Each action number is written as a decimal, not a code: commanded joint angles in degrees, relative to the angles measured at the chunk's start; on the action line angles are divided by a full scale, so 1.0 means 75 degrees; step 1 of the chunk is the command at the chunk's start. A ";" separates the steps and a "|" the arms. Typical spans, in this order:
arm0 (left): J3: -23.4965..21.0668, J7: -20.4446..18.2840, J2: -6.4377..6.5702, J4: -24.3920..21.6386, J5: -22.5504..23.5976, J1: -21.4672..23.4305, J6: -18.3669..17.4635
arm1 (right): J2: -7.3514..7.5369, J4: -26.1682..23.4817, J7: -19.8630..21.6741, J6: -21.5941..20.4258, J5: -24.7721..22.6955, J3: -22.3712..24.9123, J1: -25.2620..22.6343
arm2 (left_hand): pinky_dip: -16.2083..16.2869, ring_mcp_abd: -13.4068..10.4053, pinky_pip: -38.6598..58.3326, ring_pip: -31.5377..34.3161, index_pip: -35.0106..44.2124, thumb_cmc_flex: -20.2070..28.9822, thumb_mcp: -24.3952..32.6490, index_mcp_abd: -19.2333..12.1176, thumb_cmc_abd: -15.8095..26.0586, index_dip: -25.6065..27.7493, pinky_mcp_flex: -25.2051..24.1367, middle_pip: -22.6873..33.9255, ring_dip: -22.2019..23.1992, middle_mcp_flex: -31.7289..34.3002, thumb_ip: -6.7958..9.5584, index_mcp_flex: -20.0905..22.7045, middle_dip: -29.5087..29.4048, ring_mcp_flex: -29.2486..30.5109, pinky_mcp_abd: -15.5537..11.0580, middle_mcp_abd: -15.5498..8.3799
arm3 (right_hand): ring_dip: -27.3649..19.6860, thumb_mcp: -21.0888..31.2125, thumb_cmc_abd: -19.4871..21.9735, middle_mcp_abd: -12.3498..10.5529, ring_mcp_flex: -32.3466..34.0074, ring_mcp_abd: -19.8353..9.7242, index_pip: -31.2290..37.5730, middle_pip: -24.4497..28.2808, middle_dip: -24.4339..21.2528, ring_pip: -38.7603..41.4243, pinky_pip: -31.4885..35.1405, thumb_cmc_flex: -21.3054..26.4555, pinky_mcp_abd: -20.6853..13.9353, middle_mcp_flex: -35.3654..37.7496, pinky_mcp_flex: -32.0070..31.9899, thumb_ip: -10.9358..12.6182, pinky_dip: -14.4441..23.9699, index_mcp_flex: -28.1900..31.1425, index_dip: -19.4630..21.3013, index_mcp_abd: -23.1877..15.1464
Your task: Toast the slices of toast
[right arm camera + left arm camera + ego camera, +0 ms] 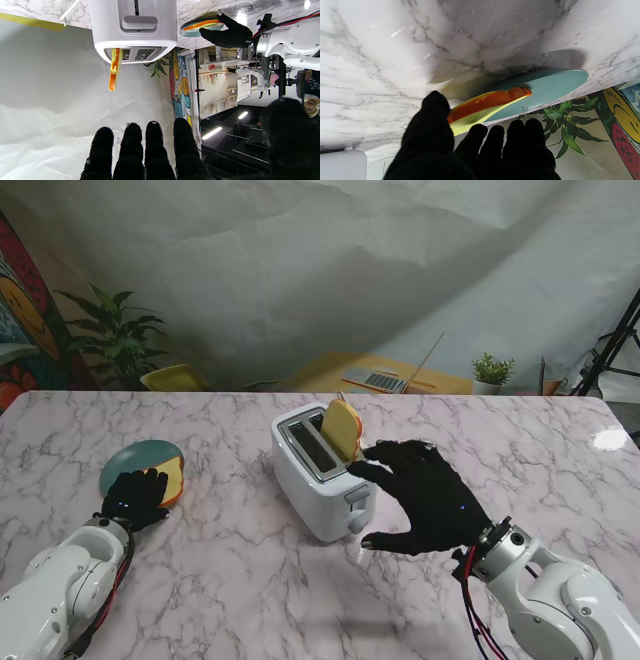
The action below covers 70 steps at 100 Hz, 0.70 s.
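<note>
A white two-slot toaster (318,472) (135,25) stands mid-table. One yellow toast slice (342,430) (113,70) with an orange crust stands upright in its right slot, sticking well out. My right hand (425,495) (150,155) is open just right of the toaster, fingers spread, fingertips near that slice and holding nothing. A second toast slice (172,476) (487,102) lies tilted on the teal plate (135,458) (552,87) at the left. My left hand (135,498) (470,155) is closing on its near edge, not yet holding it.
The toaster's lever (357,496) faces me on its near end. Beyond the table's far edge are a laptop (375,380) on a yellow surface, a small potted plant (492,370), a leafy plant (115,335) and a tripod (612,345).
</note>
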 commanded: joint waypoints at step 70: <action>-0.0066 0.0637 -0.0061 0.0292 -0.0299 -0.0217 -0.0093 | -0.0024 0.0014 -0.0125 0.0070 -0.0111 -0.0007 -0.0024 | 0.0704 -0.0697 0.2125 0.1229 0.6527 0.1414 0.2815 -0.2410 -0.0515 0.0352 0.2082 0.1500 0.2171 0.4018 -0.0394 0.1282 0.1837 0.3616 -0.0353 -0.1549 | -0.0105 0.0171 0.0531 -0.0167 0.0193 -0.0151 0.0303 0.0159 0.0091 -0.0243 0.0184 0.0100 -0.0201 0.0253 0.0047 0.0036 -0.0156 0.0178 0.0005 0.0114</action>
